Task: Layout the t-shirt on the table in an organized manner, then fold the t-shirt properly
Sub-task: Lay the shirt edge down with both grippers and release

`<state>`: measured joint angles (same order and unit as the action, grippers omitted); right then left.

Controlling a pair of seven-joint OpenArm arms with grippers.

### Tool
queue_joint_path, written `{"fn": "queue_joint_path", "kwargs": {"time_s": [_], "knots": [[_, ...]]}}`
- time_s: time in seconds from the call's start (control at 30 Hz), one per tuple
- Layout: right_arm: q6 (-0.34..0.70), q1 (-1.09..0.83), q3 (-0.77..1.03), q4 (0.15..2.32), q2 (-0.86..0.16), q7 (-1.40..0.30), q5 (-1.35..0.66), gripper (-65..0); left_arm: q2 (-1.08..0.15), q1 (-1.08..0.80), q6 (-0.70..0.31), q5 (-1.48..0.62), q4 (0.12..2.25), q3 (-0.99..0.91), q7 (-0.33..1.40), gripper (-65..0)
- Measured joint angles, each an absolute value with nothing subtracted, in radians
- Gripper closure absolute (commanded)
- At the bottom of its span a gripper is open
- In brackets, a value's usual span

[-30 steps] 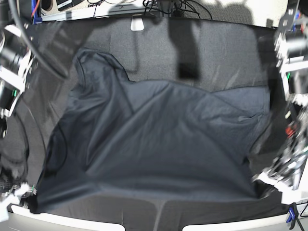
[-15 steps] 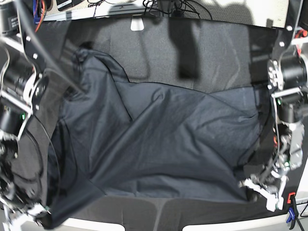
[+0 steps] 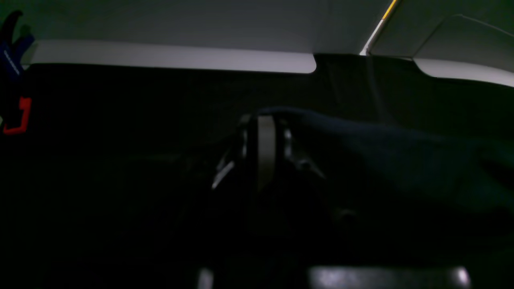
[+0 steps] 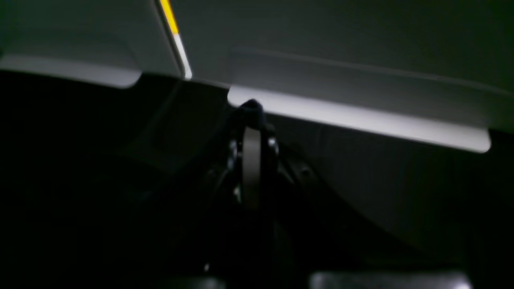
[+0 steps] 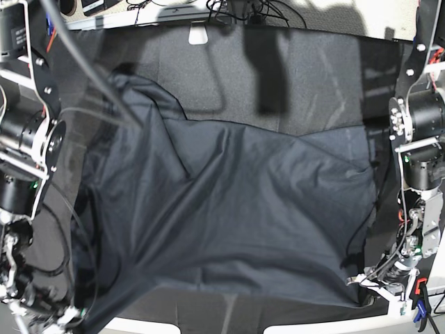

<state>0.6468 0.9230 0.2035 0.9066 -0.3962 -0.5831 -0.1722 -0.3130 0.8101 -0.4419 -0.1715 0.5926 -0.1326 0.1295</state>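
The dark slate-grey t-shirt (image 5: 229,209) lies spread and wrinkled over the black table (image 5: 313,76), one sleeve bunched at the far left. My left gripper (image 5: 361,284) is low at the near right, shut on the shirt's near right hem corner. In the left wrist view the left gripper (image 3: 265,120) is closed, with the t-shirt (image 3: 401,160) trailing off to the right. At the near left corner my right gripper (image 5: 69,321) is shut on the other hem corner. The right wrist view shows the right gripper (image 4: 251,114) closed with a dark nub of cloth at its tips.
A red and blue clamp (image 5: 421,300) sits at the near right table corner, and the same clamp (image 3: 14,100) shows in the left wrist view. The white table edge (image 3: 172,58) runs just beyond both grippers. Cables and gear lie past the far edge (image 5: 229,10). Both arms flank the table.
Both grippers have drawn the hem corners toward the near edge of the table. The shirt's body has stretched flatter and slid nearer, and both arms have come further into view.
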Motion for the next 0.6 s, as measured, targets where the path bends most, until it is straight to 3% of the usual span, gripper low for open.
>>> {"fn": "queue_joint_path", "kwargs": {"time_s": [0.6], "knots": [[0.645,0.934,0.204,0.907,-0.396,-0.572,-0.148,0.0,-0.313,0.81,-0.442,-0.171,0.593,-0.133,0.112,0.0]]}}
